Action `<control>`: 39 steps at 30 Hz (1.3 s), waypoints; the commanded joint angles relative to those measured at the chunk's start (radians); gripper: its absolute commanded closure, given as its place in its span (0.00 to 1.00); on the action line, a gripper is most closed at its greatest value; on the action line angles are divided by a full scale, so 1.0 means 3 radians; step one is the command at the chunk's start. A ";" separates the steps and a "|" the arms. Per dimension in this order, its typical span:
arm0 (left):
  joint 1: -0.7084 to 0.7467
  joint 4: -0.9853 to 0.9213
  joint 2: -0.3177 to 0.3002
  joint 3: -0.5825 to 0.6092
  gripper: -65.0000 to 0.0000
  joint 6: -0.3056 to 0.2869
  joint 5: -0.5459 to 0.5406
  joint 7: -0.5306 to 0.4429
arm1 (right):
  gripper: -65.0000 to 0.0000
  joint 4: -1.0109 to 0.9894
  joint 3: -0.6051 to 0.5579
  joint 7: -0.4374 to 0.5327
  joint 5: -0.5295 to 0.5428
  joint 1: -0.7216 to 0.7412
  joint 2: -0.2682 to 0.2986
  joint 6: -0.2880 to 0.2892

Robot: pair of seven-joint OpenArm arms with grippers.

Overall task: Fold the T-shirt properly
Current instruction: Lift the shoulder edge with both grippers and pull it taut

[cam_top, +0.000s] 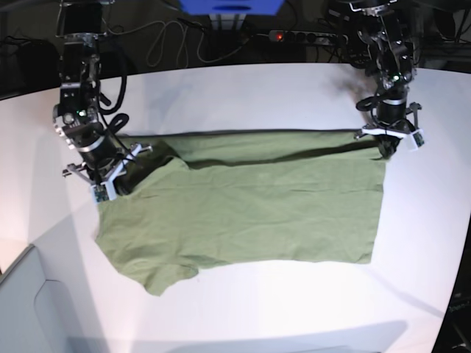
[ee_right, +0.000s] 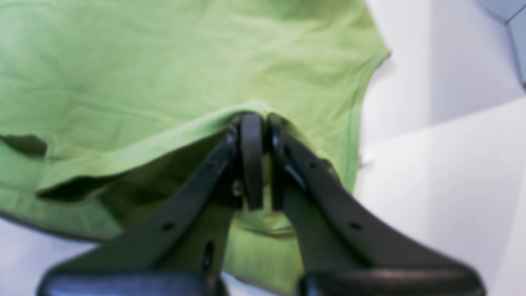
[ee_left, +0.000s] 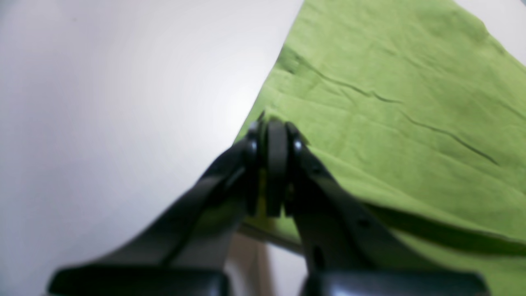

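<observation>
- The T-shirt (cam_top: 250, 206) lies spread on the white table (cam_top: 243, 88), its long axis across the table, with a narrow band of the lower layer showing beyond the upper layer's far edge.
- Left gripper (cam_top: 388, 144) sits at the shirt's far corner at the shoulder end; in the left wrist view its jaws are pressed together, pinching the shirt's edge (ee_left: 274, 123) there.
- From that pinch the cloth rises slightly off the table, and a dark gap shows under the lifted edge.
- Right gripper (cam_top: 118, 176) sits at the shirt's opposite end, at the far corner of the hem.
- In the right wrist view its jaws are drawn together on a raised fold of the shirt (ee_right: 250, 119), the cloth tenting up to the fingertips with shadow beneath.
- The near sleeve (cam_top: 158, 276) lies flat on the table, sticking out from the shirt's near edge.
- Creases run across the shirt's body between the two grippers.
</observation>
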 commanded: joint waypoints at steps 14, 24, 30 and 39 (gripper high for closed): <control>-0.0015 0.0085 -0.0039 -0.0018 0.74 0.0011 -0.0033 -0.0067 | 1.00 0.0025 0.0017 0.0062 0.0016 0.0042 0.0004 0.0024; 0.0021 0.0090 -0.0085 -0.0018 0.64 0.0001 -0.0038 -0.0067 | 1.00 0.0046 0.0017 -0.0291 0.0016 0.0104 -0.0006 0.0024; 0.0062 0.0090 -0.0085 -0.0018 0.43 -0.0004 -0.0038 -0.0067 | 1.00 0.0046 0.0027 -0.0301 0.0016 0.0114 -0.0006 0.0024; 0.0052 0.0055 -0.0085 -0.0018 0.43 -0.0010 -0.0038 -0.0067 | 1.00 0.0046 0.0017 -0.0332 0.0016 0.0094 0.0009 0.0024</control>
